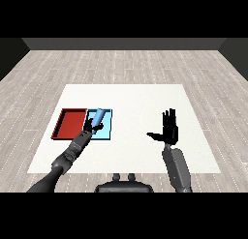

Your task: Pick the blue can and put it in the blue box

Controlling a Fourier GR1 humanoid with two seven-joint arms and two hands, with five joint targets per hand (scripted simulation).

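**Blue can over the blue tray, release still to come**

At the left of the frame lies the red tray [69, 124], and touching its right side the light blue tray [107, 128], both on the white counter [135, 100]. The left robot hand [90, 128] reaches in from the lower left with its fingers curled round the blue can [98, 116], which tilts with its top toward the upper right and sits within the blue tray's outline. The step in hand looks like the placing: it would go best if the can is brought upright or laid flat inside the rim, well away from the red tray's edge, before the fingers uncurl.

Right of centre, the right robot hand [169, 128] stands open, fingers straight and thumb out to the left, holding nothing.

Whether the can already touches the tray floor cannot be told; the dark fingers hide its lower end and part of the tray's left wall.
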